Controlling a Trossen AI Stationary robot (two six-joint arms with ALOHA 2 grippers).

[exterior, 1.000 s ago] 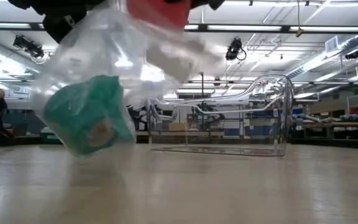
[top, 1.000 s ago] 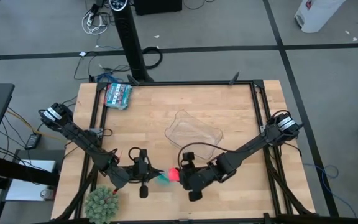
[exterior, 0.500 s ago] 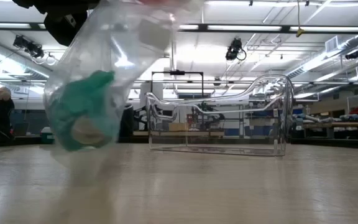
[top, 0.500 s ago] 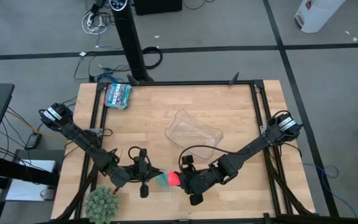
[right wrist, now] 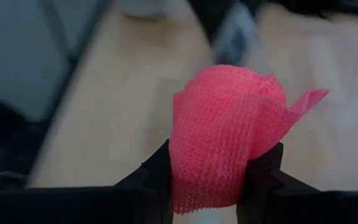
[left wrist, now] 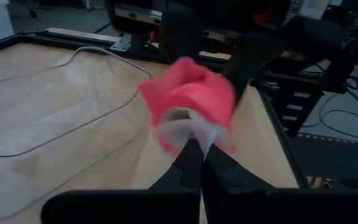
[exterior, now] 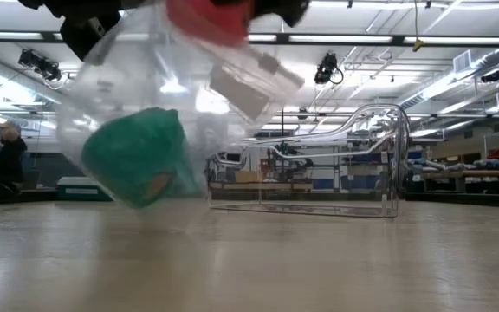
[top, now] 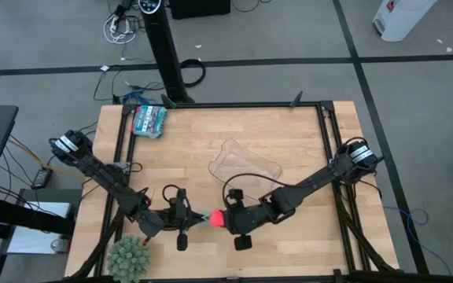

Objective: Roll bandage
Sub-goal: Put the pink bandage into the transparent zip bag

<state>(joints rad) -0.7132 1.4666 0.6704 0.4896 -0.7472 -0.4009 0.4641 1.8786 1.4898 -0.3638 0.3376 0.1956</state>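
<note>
Wooden tabletop (top: 211, 141) with a black frame, sitting on grey floor; low view looks across it into a big hall with strip lights overhead and a person (exterior: 7, 156) standing far back.

Clear plastic tray (top: 244, 167) sits empty on the wood, beyond the right hand (top: 225, 220) and just behind its arm. A pack with teal rolls (top: 149, 120) is well away from both hands, at the far corner on the left arm's side. Spiky green plant ball (top: 128, 255) sits at the near edge, just beside the left arm.

Both hands meet nose to nose near the front edge. Right hand pinches the bandage (right wrist: 222, 143), a chunky pink-red roll with a loose tail sticking out, fingers (right wrist: 263, 165) pressed on either side of it, held off the tabletop. Left hand (left wrist: 194, 149) is pressed together on the edge of a clear plastic bag (exterior: 145, 95), directly in front of the bandage. Bag hangs under the hands with a teal roll (exterior: 137, 156) in its bottom, close to the tabletop; can't tell whether it touches.
</note>
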